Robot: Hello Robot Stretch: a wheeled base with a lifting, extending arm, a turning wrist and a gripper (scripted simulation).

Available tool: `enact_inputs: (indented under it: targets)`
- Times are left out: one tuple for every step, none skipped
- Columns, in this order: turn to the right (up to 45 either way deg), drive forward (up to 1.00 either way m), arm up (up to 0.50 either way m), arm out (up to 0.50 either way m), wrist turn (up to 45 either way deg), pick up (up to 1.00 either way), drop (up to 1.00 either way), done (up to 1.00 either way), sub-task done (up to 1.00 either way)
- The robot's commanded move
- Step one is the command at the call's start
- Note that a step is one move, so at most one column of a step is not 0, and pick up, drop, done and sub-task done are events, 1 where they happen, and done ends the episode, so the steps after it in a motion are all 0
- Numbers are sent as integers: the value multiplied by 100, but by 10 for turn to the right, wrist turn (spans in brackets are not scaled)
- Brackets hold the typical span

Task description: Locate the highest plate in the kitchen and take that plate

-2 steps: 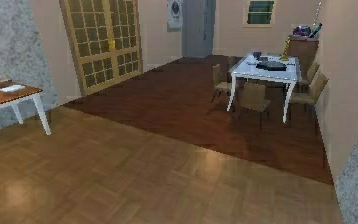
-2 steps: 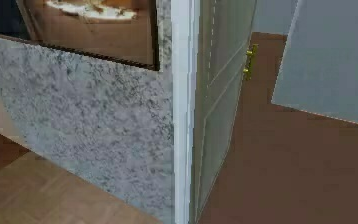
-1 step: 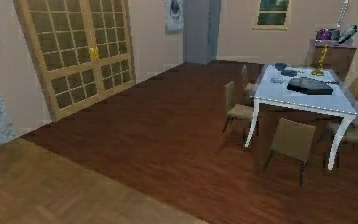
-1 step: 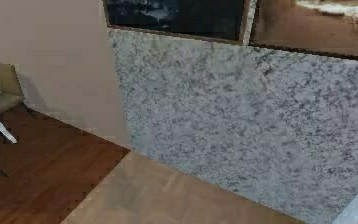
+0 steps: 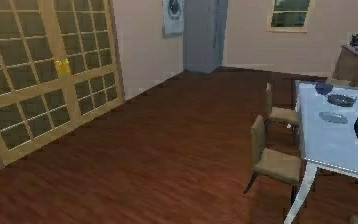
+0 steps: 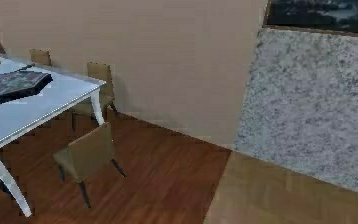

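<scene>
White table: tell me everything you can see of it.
The table has a smooth white rectangular top on slanted white legs and stands level on the dark wood floor. Bluish dishes and a dark tray lie on it. Tan chairs stand close along its side; whether they touch cannot be told.

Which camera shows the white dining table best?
The forward view: the table runs along its right edge with several dishes on top. The arm side view shows one corner, two legs and a dark tray.

A white table point(image 5: 325, 146) with tan chairs point(image 5: 272, 157) stands across the wooden floor point(image 5: 157, 150) from paned double doors point(image 5: 47, 75).
</scene>
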Motion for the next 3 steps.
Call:
enact_inputs:
  targets:
    - [0,100,0,0,0,0,0,0,0]
    - [0,40,0,0,0,0,0,0,0]
    - [270,0,0,0,0,0,0,0,0]
